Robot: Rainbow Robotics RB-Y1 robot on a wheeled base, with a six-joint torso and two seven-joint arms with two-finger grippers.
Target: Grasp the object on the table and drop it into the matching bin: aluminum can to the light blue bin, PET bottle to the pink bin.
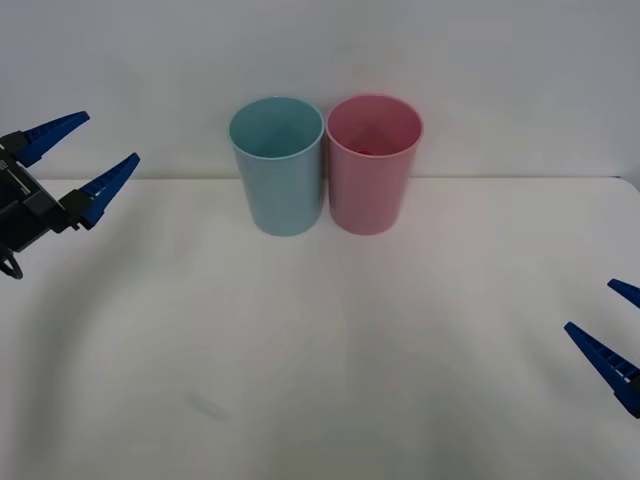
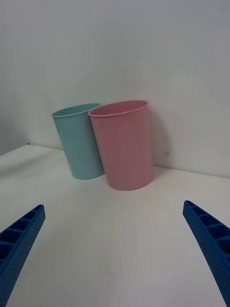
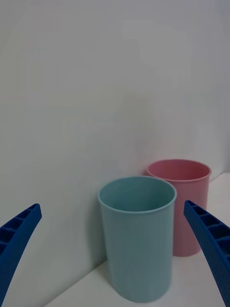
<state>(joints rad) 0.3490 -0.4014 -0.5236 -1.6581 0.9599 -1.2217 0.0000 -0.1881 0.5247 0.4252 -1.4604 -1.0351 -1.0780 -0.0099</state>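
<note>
1. Bottle: I see a small red patch (image 1: pixel 366 148) inside the pink bin (image 1: pixel 372 190), low against its far inner wall. I cannot tell more of it than that red spot.
2. I see the pink bin standing upright at the back of the white counter (image 1: pixel 320 350), touching the light blue bin (image 1: pixel 280 185), which stands just beside it on the robot's left.
3. My left tool (image 1: pixel 85 155) hangs at the left edge of the front view, raised off the counter, with its two blue ribbed fingers spread apart and nothing between them.
4. From the left tool, the light blue bin (image 3: pixel 138 240) is the nearer one, straight ahead between the spread fingers (image 3: pixel 17 235); the pink bin (image 3: pixel 184 201) stands behind it and a little to one side.
5. My right tool (image 1: pixel 620 330) sits low at the right edge of the front view, raised off the counter, released as well, its fingers parted and empty.
6. From the right tool, the pink bin (image 2: pixel 125 144) is the nearer one, ahead and between the fingers (image 2: pixel 211 240); the light blue bin (image 2: pixel 79 141) stands beyond it, partly hidden by the pink wall.
7. Both tools are well apart from the bins and from each other.
</note>
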